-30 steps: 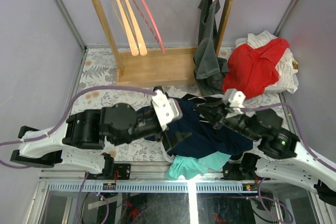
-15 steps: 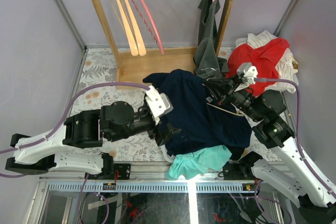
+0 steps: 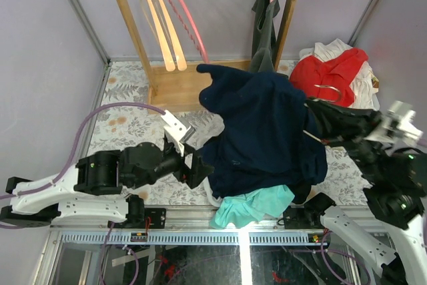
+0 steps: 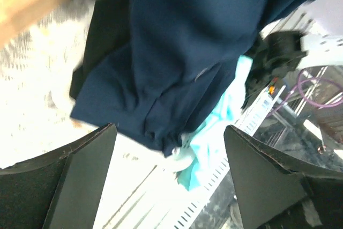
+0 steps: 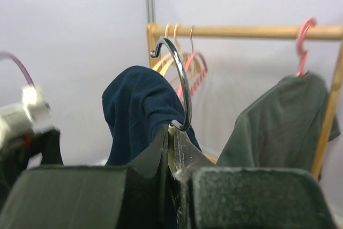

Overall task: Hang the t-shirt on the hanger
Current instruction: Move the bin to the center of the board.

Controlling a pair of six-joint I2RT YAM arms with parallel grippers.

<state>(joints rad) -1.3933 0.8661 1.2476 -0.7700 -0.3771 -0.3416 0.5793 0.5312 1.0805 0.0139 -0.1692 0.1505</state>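
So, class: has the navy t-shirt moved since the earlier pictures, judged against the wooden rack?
Yes. The t-shirt has shifted up the top view toward the wooden rack; its upper edge now overlaps the rack's base, which it lay clear of before.

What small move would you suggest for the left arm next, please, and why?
Probably ease the open left gripper forward to pinch the t-shirt at its lower hem and tug gently downward. The right gripper is shut on the hanger at the base of its hook, holding it raised. The navy t-shirt hangs bunched over it, its hem just ahead of the left fingers.
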